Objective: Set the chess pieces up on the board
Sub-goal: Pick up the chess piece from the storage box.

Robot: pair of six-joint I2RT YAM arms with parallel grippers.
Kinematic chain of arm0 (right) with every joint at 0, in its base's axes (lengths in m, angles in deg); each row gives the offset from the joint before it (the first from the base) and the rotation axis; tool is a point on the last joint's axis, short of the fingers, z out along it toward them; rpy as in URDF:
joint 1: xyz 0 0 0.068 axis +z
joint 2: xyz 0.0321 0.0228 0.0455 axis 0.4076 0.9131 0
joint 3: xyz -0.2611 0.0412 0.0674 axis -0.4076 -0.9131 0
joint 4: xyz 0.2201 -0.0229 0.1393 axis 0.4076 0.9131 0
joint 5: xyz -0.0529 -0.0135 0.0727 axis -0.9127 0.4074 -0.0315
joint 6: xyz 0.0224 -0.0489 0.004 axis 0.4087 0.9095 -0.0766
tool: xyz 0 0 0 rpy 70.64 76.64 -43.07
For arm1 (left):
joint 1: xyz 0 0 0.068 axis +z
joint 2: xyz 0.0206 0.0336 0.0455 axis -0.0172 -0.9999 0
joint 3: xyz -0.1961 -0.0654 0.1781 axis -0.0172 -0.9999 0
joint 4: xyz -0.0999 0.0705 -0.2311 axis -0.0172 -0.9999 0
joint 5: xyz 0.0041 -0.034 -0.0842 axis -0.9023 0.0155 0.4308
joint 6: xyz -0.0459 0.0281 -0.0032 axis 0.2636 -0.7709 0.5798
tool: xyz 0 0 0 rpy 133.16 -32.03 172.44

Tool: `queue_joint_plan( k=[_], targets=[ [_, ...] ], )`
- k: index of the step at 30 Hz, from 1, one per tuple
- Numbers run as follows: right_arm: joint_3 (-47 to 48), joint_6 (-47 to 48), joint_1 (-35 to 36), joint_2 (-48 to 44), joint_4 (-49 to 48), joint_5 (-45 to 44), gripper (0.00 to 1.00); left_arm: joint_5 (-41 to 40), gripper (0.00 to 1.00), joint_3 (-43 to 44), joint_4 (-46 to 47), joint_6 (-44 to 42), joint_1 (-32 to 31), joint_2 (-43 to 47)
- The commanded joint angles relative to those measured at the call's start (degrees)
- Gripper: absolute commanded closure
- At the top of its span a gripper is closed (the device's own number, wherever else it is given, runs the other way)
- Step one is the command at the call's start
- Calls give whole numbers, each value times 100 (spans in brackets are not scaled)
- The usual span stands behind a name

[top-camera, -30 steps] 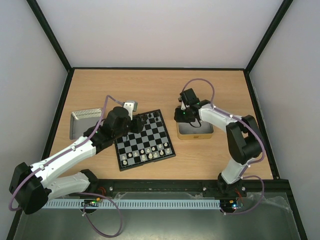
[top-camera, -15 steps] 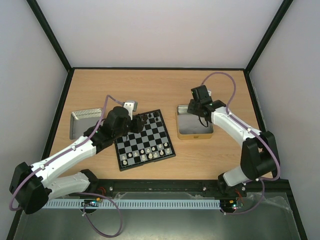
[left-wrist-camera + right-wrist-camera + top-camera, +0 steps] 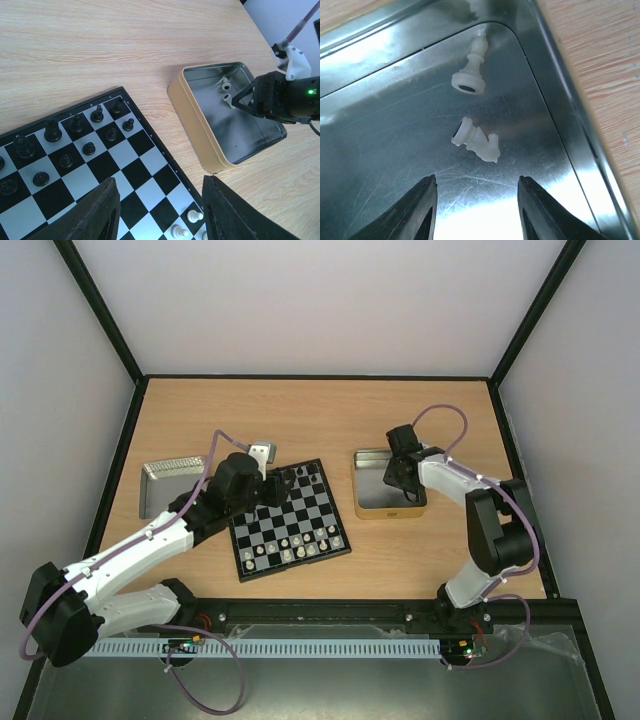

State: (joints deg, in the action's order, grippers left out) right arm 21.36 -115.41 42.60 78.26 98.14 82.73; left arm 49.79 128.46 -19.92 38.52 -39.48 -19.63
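You look to be fetching: your right gripper (image 3: 476, 192), jaws apart and empty, hangs over two white chess pieces (image 3: 476, 141) lying upper-centre in the gold-rimmed tray (image 3: 380, 150). Next, probably drop onto one and close squarely.

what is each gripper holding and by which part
Nothing. The right gripper is open above two white pieces lying in the gold tray; the left gripper is open, empty, over the board.
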Motion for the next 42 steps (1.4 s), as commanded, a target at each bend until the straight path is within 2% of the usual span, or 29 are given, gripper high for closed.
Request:
queue_joint_plan(
  k=[1, 4, 8, 18, 33, 42],
  targets=[
    [57, 268, -30, 305, -179, -83, 61, 24, 53, 89, 69, -3, 30, -36],
    [245, 455, -80, 545, -72, -159, 64, 24, 52, 98, 60, -20, 30, -27],
    [392, 707, -97, 768, -42, -65, 62, 32, 52, 101, 67, -25, 30, -43],
    [662, 801, -202, 1108, -38, -484, 60, 41, 52, 125, 50, -30, 30, -45],
    [943, 1186, -275, 1332, -218, -502, 66, 49, 52, 117, 46, -24, 30, -54],
    [922, 1299, -282, 1407, -328, -341, 83, 62, 52, 101, 50, -20, 30, -54]
  ],
)
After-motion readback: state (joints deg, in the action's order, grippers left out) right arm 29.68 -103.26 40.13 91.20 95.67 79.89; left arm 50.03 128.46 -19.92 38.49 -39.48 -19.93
